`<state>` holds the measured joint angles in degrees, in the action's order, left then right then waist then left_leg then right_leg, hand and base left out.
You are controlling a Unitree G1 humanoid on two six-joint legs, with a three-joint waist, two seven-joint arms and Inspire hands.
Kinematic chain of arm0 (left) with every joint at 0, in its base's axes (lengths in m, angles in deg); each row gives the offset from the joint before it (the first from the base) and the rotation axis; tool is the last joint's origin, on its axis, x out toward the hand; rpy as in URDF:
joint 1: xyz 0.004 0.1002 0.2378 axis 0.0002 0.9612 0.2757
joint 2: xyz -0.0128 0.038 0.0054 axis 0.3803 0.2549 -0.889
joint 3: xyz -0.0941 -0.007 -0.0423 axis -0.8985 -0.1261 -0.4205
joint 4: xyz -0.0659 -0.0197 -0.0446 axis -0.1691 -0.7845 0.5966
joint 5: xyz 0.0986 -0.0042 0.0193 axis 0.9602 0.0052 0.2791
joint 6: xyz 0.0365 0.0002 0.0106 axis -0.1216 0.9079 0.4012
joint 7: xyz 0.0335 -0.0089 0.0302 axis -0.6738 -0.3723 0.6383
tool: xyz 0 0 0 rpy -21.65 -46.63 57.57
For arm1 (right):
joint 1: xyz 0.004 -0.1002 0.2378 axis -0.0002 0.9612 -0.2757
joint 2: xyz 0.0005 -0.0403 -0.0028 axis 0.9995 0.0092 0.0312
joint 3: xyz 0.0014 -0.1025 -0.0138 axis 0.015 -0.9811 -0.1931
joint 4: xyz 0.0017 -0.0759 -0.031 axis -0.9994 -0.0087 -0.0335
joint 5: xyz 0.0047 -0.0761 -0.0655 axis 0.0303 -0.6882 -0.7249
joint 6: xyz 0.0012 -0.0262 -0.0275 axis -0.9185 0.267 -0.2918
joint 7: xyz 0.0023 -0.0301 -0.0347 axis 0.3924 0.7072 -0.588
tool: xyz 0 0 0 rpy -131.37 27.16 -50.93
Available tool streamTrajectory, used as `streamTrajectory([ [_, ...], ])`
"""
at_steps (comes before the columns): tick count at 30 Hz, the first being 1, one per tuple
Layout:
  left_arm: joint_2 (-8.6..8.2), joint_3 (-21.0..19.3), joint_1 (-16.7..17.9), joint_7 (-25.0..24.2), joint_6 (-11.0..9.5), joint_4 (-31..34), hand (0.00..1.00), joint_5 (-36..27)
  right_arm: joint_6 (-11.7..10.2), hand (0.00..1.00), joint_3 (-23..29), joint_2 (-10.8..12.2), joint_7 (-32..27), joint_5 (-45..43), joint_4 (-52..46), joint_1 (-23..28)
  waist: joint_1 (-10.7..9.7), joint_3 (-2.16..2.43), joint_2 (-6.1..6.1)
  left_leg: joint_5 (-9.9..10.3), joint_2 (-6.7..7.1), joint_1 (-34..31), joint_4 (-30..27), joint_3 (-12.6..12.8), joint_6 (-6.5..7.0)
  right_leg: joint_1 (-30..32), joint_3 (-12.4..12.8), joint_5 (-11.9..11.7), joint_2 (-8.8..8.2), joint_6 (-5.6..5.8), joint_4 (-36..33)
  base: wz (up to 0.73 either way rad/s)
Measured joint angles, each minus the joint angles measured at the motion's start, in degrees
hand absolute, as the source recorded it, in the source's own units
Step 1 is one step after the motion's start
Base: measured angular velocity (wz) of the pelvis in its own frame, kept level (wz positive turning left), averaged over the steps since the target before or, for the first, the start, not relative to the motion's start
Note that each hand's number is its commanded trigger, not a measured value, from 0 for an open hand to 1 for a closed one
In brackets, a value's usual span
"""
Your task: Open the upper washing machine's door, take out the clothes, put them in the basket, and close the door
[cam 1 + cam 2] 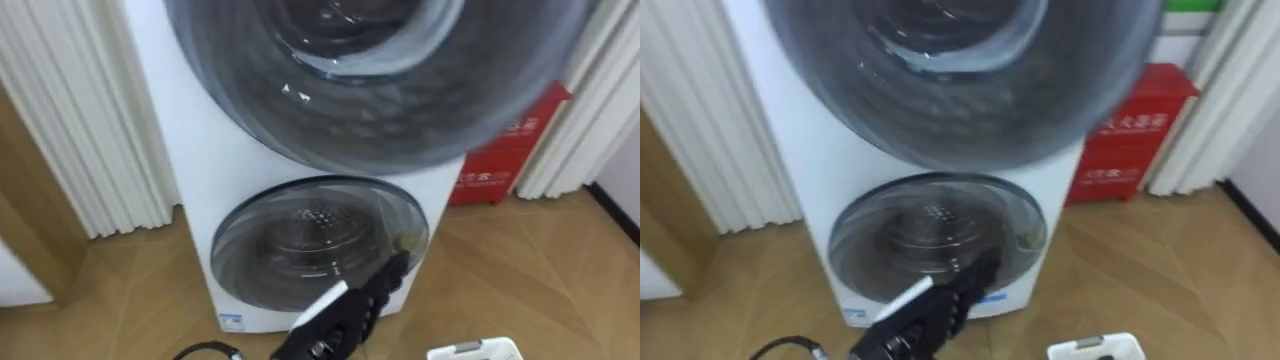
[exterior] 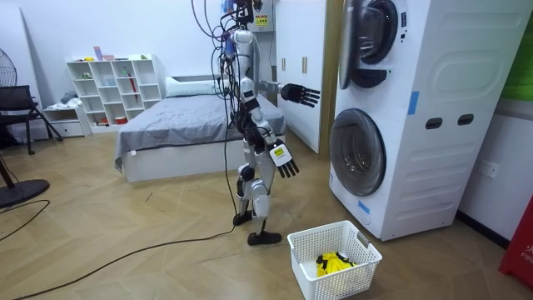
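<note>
I stand a step in front of a white stacked washing machine (image 2: 416, 125). Its lower round door (image 1: 318, 243) looks shut, with a grey drum behind the glass. The upper door (image 1: 380, 90) looms large at the top and seems to stand out from the front in the room view. My left hand (image 1: 350, 305) is held out toward the machine, open, fingers straight and empty. My right hand (image 2: 286, 160) hangs at waist height, open and empty. A yellow cloth (image 2: 331, 263) lies in the white basket (image 2: 310, 250) on the floor. I see no clothes in the drums.
The basket's rim (image 1: 475, 350) shows at my lower right. A red box (image 1: 505, 150) stands right of the machine against white ribbed panels (image 1: 80, 120). In the room view a bed (image 2: 179, 125), a white shelf (image 2: 112, 87) and floor cables (image 2: 125, 258) lie behind me.
</note>
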<state>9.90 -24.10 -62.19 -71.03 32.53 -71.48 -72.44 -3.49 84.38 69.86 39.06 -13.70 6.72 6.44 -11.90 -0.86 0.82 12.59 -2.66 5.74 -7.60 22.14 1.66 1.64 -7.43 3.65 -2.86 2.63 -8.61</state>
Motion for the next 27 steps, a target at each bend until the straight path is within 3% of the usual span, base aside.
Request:
streamTrajectory([
  [4, 0.2, 1.28, -2.88, -0.43, -0.08, -4.37, 0.0, 0.01, -0.03, 0.0, -0.22, -0.06, -0.23, 1.13, 0.01, -0.13, -0.45, 0.28, -0.83, 0.38, -0.72, -0.02, -0.25, 1.11, -0.66, 0.76, 1.15, 0.05, 0.92, -0.29, -0.03, -0.24],
  [8, 0.04, 2.54, -7.42, -0.56, -0.3, -7.27, 0.0, 0.27, -0.08, 0.0, -0.73, -0.08, -0.09, 1.14, 0.67, -0.94, -0.6, -0.08, -1.57, 0.41, -0.71, -0.07, -0.24, 1.11, -0.73, 1.55, 2.69, 0.34, 1.29, -0.77, -0.03, -0.24],
  [13, -0.3, 4.26, -9.43, -0.54, -0.81, -7.41, 0.0, 1.04, 0.08, 0.0, -1.3, -0.04, 0.11, 2.22, 1.09, -1.23, -2.48, -0.15, -1.7, 0.4, -0.68, -0.01, -0.26, 1.13, -0.74, 1.54, 2.76, 0.47, 1.29, -0.95, -0.02, -0.04],
  [18, -4.09, 6.1, -13.58, -0.52, -1.14, -13.92, 0.0, 0.93, 0.1, 0.0, -2.3, 0.45, -0.6, 2.36, 0.85, -2.02, -3.35, -0.39, -1.36, 0.4, -0.63, 0.27, -0.28, 1.22, -0.74, 1.5, 3.55, 0.58, 1.31, -1.0, -0.12, -0.02],
  [22, -5.0, 6.47, -13.94, -0.33, -2.1, -20.51, 0.0, 1.23, 0.15, 0.0, -2.19, 0.44, 0.23, 2.52, 1.13, -2.02, -3.19, -0.61, -1.24, 0.4, -0.63, 0.85, -0.27, 1.09, -0.75, 1.32, 4.01, 0.9, 1.49, -1.07, -0.13, -0.09],
  [25, -3.73, 5.64, -13.22, 0.56, -2.65, -25.88, 0.0, 3.99, 0.2, 0.0, -1.91, 0.44, 0.45, 3.22, 1.33, -1.71, -2.32, -0.56, -1.31, 0.5, -0.77, 0.96, -0.27, 1.04, -0.94, 1.64, 4.16, 0.93, 1.79, -1.21, -0.25, -0.09],
  [27, -3.5, 2.29, -10.3, 3.38, -5.27, -32.39, 0.0, 5.67, 0.19, 0.0, -1.43, 0.49, 0.41, 4.76, 1.71, -0.78, -1.15, -0.65, -1.05, 0.48, -0.77, 1.33, -0.25, 0.99, -1.03, 0.88, 4.15, 0.84, 2.05, -1.4, -0.07, -0.04],
])
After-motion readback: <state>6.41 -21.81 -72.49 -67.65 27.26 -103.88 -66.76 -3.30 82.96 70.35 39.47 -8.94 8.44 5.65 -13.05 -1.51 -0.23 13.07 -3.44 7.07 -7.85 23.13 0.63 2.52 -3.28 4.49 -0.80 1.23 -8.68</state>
